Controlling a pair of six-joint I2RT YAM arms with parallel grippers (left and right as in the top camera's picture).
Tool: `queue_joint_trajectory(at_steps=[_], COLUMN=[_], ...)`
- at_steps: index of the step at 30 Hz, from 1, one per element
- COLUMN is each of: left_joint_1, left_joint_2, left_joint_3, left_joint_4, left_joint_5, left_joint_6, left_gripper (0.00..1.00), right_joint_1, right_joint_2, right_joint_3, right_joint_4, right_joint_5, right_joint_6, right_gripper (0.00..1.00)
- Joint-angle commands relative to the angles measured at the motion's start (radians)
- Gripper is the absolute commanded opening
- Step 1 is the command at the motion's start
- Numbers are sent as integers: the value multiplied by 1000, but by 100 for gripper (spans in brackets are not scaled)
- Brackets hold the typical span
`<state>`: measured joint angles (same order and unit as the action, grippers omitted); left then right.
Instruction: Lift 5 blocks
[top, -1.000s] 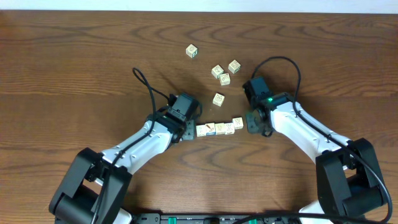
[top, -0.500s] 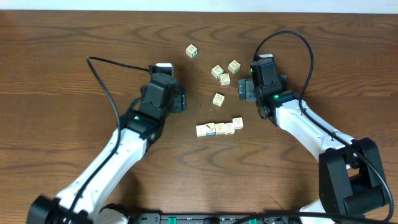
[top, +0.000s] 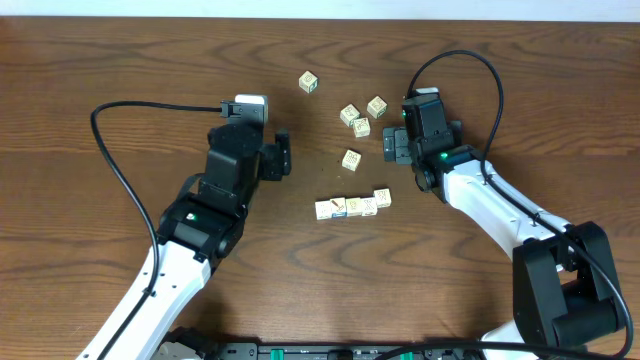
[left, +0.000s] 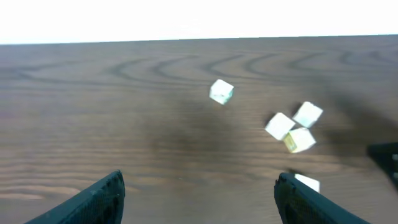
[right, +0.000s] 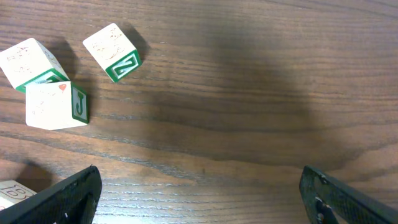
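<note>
Overhead, 5 loose blocks and a row of others are lying on the table. Left wrist: the left gripper is gaping wide, holding nothing. Right wrist: the right gripper is gaping wide, empty, blocks lying ahead.

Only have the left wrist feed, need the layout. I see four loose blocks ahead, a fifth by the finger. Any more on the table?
Observer: Yes. Overhead shows a rough row of blocks, below the loose ones in the picture.
Operator: Right gripper holding anything?
Observer: No. The right gripper is open, only bare table between its jaws.
Operator: Near the blocks?
Observer: Beside the three-block cluster, not touching it.
</note>
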<state>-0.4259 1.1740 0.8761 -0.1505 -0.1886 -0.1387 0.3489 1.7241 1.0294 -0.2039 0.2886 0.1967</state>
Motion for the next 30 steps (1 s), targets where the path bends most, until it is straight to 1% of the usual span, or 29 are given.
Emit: queue_joint_trajectory(at_steps=[1,3,7,9,10,12,15,21,24,28,30], left_joint_1=[45,113,265,312,327,335,331,331,331,332,332], left_joint_2=[-13,-22,-69,-112,-138,-200,-326,-626,-761,-902,-960], left_joint_3=[25,25,24,23,21,3,-66,-322,-467,-616,-668], left_joint_4=[36,82,152,161,159,159,169,259,336,439,456], left_joint_5=[-96,-46,178,225,224,223,222,206,195,172,143], left_joint_6=[103,103,103,104,108,155,188,190,190,187,187], left_gripper=[78,78,78,78,78,78,78,78,78,78,78], right_joint_1=[0,0,0,0,0,0,0,0,0,0,0], right_joint_2=[2,2,2,2,2,2,2,2,2,2,2], right_joint_3=[8,8,8,8,8,8,8,8,8,8,8], right_joint_4=[0,0,0,0,0,0,0,0,0,0,0], right_joint_5=[17,17,17,17,17,17,17,17,17,17,17], right_joint_6=[-11,-11,-11,-11,-11,-11,-11,-11,-11,-11,-11], right_gripper=[99,99,99,99,99,99,99,99,99,99,99])
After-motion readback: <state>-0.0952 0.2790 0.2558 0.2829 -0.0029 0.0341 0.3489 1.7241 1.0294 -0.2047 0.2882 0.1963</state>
